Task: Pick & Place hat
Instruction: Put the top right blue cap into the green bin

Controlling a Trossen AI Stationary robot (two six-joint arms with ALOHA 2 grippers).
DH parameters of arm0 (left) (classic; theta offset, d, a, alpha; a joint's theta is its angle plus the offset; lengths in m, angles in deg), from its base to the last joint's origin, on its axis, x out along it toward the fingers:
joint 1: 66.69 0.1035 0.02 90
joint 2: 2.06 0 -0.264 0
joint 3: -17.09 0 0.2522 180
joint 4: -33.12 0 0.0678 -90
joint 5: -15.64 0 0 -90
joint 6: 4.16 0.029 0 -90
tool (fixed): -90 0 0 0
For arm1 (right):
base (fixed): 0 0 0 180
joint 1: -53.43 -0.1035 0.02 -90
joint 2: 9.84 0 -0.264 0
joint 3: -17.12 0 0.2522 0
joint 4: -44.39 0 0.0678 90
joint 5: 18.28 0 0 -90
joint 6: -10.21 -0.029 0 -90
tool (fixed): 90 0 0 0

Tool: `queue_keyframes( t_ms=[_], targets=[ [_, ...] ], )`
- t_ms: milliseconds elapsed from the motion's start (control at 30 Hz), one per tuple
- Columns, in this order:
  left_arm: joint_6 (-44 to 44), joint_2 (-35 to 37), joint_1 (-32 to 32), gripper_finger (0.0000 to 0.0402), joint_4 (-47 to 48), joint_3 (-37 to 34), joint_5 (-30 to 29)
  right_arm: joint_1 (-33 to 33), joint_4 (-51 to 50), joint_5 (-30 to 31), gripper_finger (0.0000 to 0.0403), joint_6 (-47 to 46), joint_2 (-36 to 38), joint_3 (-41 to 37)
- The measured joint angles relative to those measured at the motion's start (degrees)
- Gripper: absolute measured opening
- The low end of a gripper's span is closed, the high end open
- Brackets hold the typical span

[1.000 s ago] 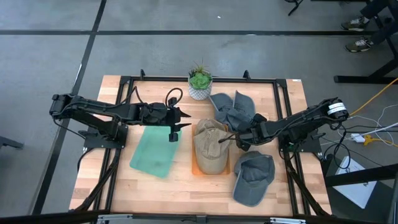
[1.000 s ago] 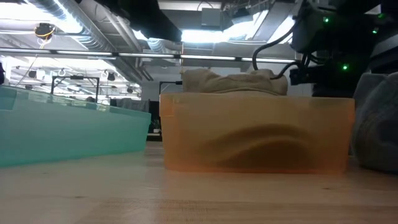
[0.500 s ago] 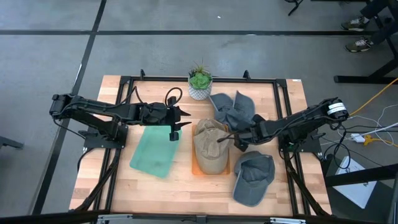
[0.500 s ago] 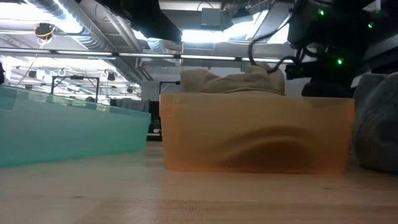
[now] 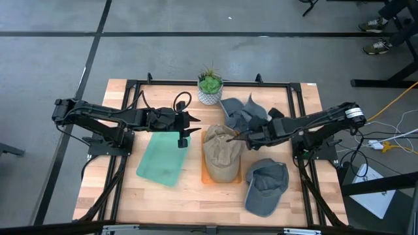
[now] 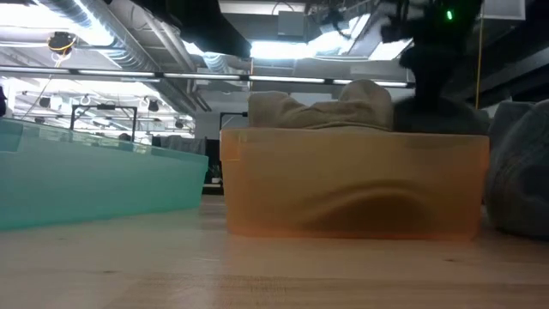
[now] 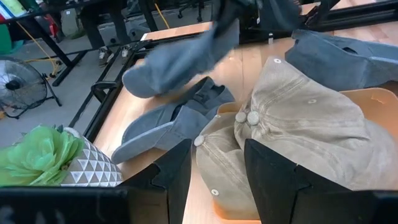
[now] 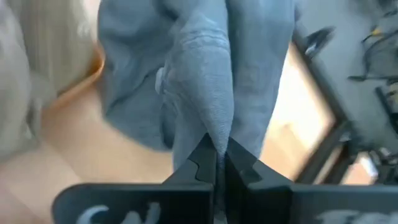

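Note:
My right gripper (image 5: 243, 135) is shut on a grey hat (image 7: 180, 56), raised beside the far end of the orange bin (image 5: 208, 177). In the right wrist view the hat's cloth (image 8: 199, 68) fills the picture ahead of the fingers. Another grey hat (image 7: 177, 118) lies flat on the table below it. Tan hats (image 5: 221, 153) are piled in the orange bin. A further grey hat (image 5: 264, 186) lies crown up at the near right. My left gripper (image 5: 189, 128) waits open over the teal tray's (image 5: 162, 160) far right corner. My right gripper pinches a bunched fold of the grey hat's cloth (image 8: 208, 127) between its two fingers, more than one layer. The fingers reach in from the table's right. The hat is lifted off the table and hangs slack from the fingers over the other grey hat.
A potted plant (image 5: 209, 88) stands at the far middle of the table. A black frame (image 5: 130, 91) runs round the tabletop. The near strip of the table in front of the bin and tray shows bare wood (image 5: 189, 202).
My right gripper has shut on the grey hat and gone up and toward the table's far edge. The hat has bunched up and risen off the table with it. The other hats lie as they did.

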Motion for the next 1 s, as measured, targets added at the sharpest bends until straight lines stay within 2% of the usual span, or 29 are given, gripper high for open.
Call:
queue_keyframes(
  t_ms=[100, 267, 467, 567, 667, 733, 1000],
  targets=[
    [0.5, 0.0, 0.0, 0.0143, -0.7, 0.0, 0.0, 0.0, -3.4, 2.8, 0.0007, 1.5, 0.0, 6.3],
    [0.6, 0.0, 0.0, 0.0143, -4.5, 0.0, -0.1, 0.4, -4.0, 3.5, 0.0009, 9.8, 0.0, 17.2],
    [-1.3, 0.0, 1.0, 0.0146, -13.8, 0.0, -2.4, 1.3, -3.9, 4.4, 0.0008, 20.5, 0.0, 31.0],
    [-4.4, 0.0, 4.1, 0.0157, -17.8, 0.0, 3.6, 1.9, -3.7, 4.4, 0.0008, 26.8, 0.0, 37.6],
    [-10.3, -0.1, 8.6, 0.0175, -22.1, -0.7, 15.8, 2.0, -3.6, 4.4, 0.0008, 33.3, 0.0, 43.2],
    [-14.3, 0.0, 11.3, 0.0188, -26.4, -2.5, 21.6, 2.0, -3.6, 4.2, 0.0008, 37.4, 0.0, 46.3],
    [-31.5, -0.6, 17.8, 0.0235, -45.4, -11.3, 26.4, 2.0, -0.9, -2.9, 0.0008, 52.3, 0.0, 52.2]
  ],
)
